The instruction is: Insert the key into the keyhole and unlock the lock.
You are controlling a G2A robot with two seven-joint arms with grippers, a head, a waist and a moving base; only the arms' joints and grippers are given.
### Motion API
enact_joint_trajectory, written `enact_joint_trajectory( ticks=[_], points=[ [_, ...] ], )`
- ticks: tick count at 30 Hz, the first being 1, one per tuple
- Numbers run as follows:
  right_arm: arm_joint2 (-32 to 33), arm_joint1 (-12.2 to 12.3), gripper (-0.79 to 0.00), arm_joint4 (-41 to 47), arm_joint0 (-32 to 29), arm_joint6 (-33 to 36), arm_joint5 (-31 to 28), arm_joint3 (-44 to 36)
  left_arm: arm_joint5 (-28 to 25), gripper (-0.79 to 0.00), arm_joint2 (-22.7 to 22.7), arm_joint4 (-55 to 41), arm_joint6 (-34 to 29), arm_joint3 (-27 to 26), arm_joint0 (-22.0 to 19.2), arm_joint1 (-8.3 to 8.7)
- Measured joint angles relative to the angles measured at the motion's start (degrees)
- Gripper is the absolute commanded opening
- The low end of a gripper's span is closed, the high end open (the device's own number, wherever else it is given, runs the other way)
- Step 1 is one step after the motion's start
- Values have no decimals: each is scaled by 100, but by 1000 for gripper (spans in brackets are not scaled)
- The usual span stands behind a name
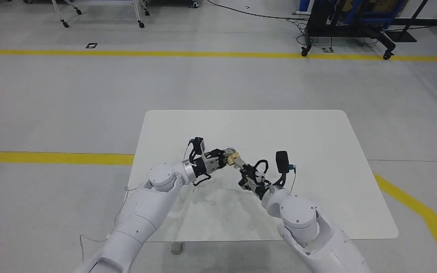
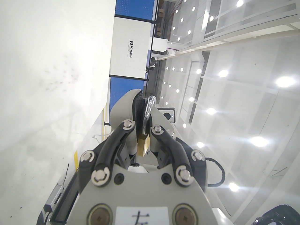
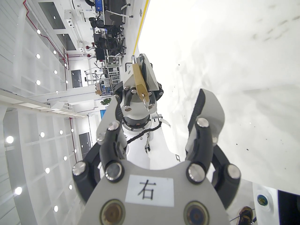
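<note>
Two tools meet above the worktop [image 1: 314, 136]: on the left, the left tool [image 2: 145, 122] is squeezed tight on the gold lock [image 3: 140, 81], holding it up in the air. A little silver key [image 3: 146, 104] seems to poke out of the lock's bottom end, so I think the key is in and turning it comes next. On the right, the right tool [image 3: 159, 104] is wide open and holds nothing; it must pinch that tiny key and twist it gently while the lock is held firm.
</note>
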Motion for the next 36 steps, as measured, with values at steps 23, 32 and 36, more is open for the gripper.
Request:
enact_joint_trajectory(
  ticks=[23,32,36],
  points=[
    [934,34,-582,2529,-10,3009,-2082,1074,42,-785,32,-1958,-964,725,-240,-271],
    [949,17,-591,2581,-27,2822,-2165,990,111,-785,80,-2143,-1266,948,-347,-339],
    [1009,19,-597,2654,-68,2819,-2189,980,106,-785,74,-2155,-1336,993,-369,-352]
  ],
)
